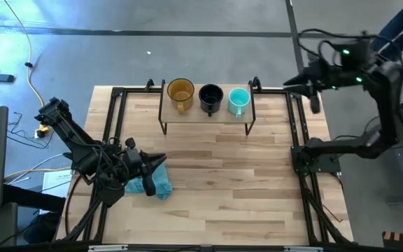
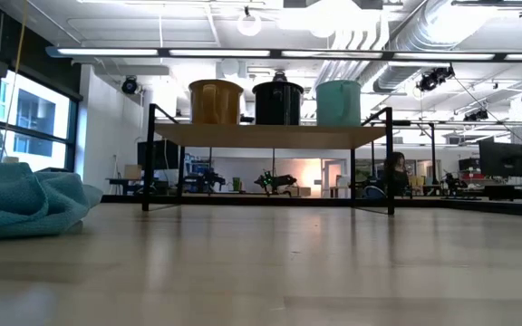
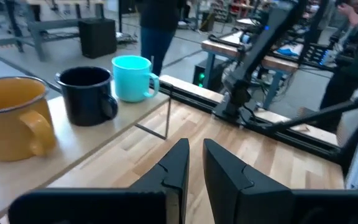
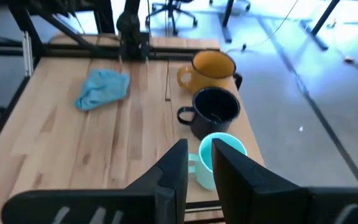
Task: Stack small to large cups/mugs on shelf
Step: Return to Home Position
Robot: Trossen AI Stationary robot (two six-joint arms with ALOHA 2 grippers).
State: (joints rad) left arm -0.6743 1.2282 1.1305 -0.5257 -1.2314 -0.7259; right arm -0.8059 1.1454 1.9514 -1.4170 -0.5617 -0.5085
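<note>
Three mugs stand upright on their bases, side by side in a row on the shelf [image 1: 208,113] at the table's far edge. They are an amber mug [image 1: 180,92] on the left, a black mug [image 1: 210,98] in the middle and a teal mug [image 1: 238,100] on the right. My left gripper [image 3: 194,163] hovers over the table's near left part, pointing toward the shelf, shut and holding nothing. My right gripper [image 4: 197,155] is raised high beyond the table's far right corner, slanting down toward the teal mug [image 4: 219,158], slightly open and holding nothing.
A crumpled blue cloth [image 1: 152,183] lies on the table at the near left, just below the left gripper. Black frame rails [image 1: 301,133] run along the table's sides. Bare wood lies between the shelf and the near edge. A person [image 2: 395,172] sits in the room behind.
</note>
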